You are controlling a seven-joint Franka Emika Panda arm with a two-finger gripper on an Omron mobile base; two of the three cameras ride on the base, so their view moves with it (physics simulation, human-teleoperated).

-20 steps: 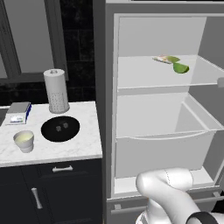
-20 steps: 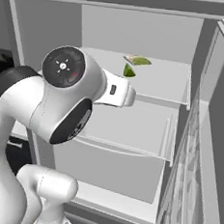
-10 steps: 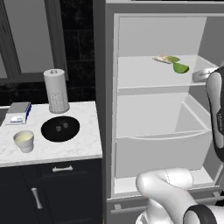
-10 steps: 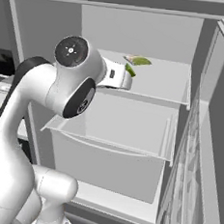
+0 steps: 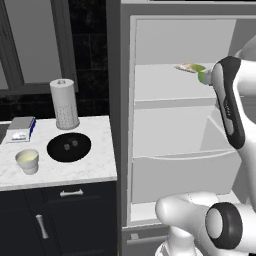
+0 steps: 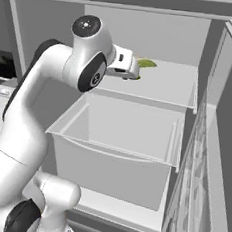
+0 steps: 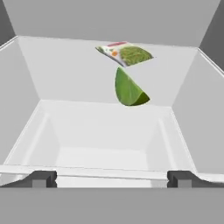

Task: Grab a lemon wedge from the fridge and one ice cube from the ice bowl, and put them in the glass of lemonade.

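Gripper (image 7: 111,178) is inside the open fridge (image 5: 170,125), jaws wide open, nothing between them. Lemon wedge (image 7: 128,89) lies on the white shelf (image 6: 171,85) above the drawer (image 6: 121,138), ahead of the fingertips (image 7: 41,178), not touched. Just behind it lies a flat packet (image 7: 126,54).

Judgement: wedge is light, soft-fleshed, probably slippery on the cut faces, with a firmer rind. Pinch across the two flat faces near the thick middle; go gently, it squashes or squirts out.

Packet has green and orange print; no writing legible. No brands elsewhere.

Glass of lemonade (image 5: 27,161) and ice bowl (image 5: 69,147) sit on the counter (image 5: 95,167), left of the fridge.
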